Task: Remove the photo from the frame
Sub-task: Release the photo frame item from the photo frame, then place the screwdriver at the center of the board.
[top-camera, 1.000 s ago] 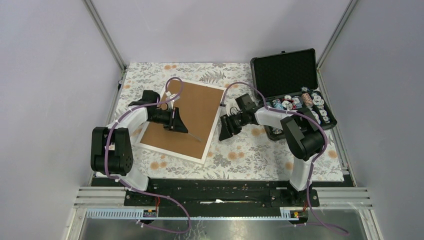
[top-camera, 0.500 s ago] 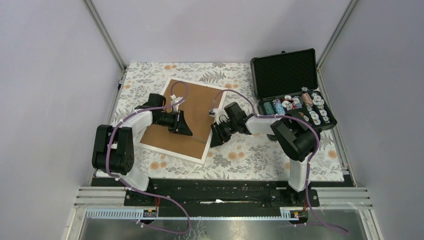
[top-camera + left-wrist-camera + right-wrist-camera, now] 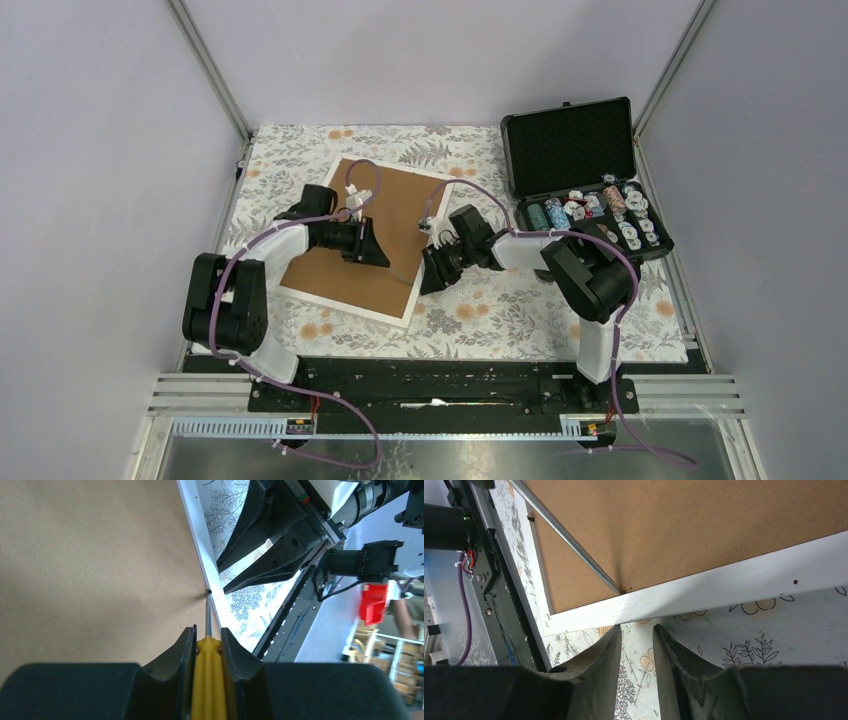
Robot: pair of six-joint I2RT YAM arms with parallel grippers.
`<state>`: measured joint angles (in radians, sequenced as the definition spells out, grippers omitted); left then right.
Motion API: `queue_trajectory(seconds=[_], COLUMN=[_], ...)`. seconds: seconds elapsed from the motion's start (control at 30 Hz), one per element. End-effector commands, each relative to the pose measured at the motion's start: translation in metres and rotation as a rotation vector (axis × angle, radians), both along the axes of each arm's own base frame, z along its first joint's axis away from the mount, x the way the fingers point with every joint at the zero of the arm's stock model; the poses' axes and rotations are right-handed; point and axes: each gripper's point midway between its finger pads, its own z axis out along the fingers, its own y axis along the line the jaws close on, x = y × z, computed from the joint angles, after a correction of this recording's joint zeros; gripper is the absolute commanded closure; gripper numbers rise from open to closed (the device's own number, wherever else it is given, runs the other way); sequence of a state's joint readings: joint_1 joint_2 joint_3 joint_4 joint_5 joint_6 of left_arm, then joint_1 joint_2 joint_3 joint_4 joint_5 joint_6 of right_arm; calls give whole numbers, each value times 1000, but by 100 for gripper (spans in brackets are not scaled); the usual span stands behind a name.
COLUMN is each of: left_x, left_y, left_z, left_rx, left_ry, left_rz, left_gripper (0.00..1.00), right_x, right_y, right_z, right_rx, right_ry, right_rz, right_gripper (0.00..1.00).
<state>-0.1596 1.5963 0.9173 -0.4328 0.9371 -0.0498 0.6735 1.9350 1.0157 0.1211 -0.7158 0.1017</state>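
The frame [image 3: 398, 300] lies face down on the floral cloth, its brown fibreboard back [image 3: 385, 205] up and its thin white border round it. The photo is hidden under the back. My left gripper [image 3: 375, 250] is over the back, shut on a yellow-handled screwdriver [image 3: 207, 680]. The screwdriver's steel tip [image 3: 208, 594] touches the seam between the back and the frame's right border [image 3: 197, 540]. My right gripper [image 3: 432, 275] is just off that right border, low over the cloth, jaws a little apart and empty [image 3: 636, 630]. The screwdriver shaft [image 3: 569, 540] and white border [image 3: 724, 587] lie just ahead of it.
An open black foam-lined case [image 3: 572, 140] with several poker chips stands at the back right. The floral cloth [image 3: 500, 300] covers the table. Grey enclosure walls close in left, right and back. The black base rail [image 3: 430, 385] runs along the near edge.
My right gripper has moved left up to the frame's right border. My left gripper has shifted slightly right with the screwdriver, keeping the tip at that edge.
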Motion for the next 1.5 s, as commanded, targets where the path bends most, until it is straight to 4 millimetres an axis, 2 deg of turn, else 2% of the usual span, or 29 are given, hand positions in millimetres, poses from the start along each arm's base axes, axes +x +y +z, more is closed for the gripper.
queue_trajectory(seconds=[0.0,0.4,0.53,0.63,0.77,0.83,0.9,1.0,1.1,1.2,1.3,1.4,1.47], left_x=[-34,-101,-114,-115,-95,-74,-54,-22,1,21,35,47,52], left_y=[-29,-74,-84,-87,-81,-70,-57,-42,-36,-33,-39,-46,-51], left_z=[-10,-1,-3,-5,4,14,34,66,88,96,103,110,116], left_rx=[53,95,116,151,204,185,123,64,27,-20,-64,-104,-132], left_ry=[-59,-259,-273,-316,-334,-287,-228,-248,-266,-208,-151,-125,-113], left_rz=[-133,-365,-419,-453,-410,-330,-262,-197,-156,-110,-93,-81,-74], left_gripper=[100,100,100,100,100,100,100,100,100,100,100,100,100], right_x=[6,21,24,26,32,37,44,52,52,51,52,53,56], right_y=[8,15,12,9,-1,-7,-15,-25,-31,-29,-21,-11,-4], right_z=[-18,-17,-17,-14,-1,10,26,48,75,115,150,166,167], right_rx=[-39,-36,-31,-25,-7,-1,14,27,58,123,184,193,174], right_ry=[-42,-15,-6,6,-18,-43,-77,-116,-145,-238,-292,-322,-327], right_rz=[-35,-97,-112,-124,-124,-112,-109,-98,-71,-29,-6,20,21], right_gripper=[62,61,61,61,60,58,55,50,43,35,18,15,16])
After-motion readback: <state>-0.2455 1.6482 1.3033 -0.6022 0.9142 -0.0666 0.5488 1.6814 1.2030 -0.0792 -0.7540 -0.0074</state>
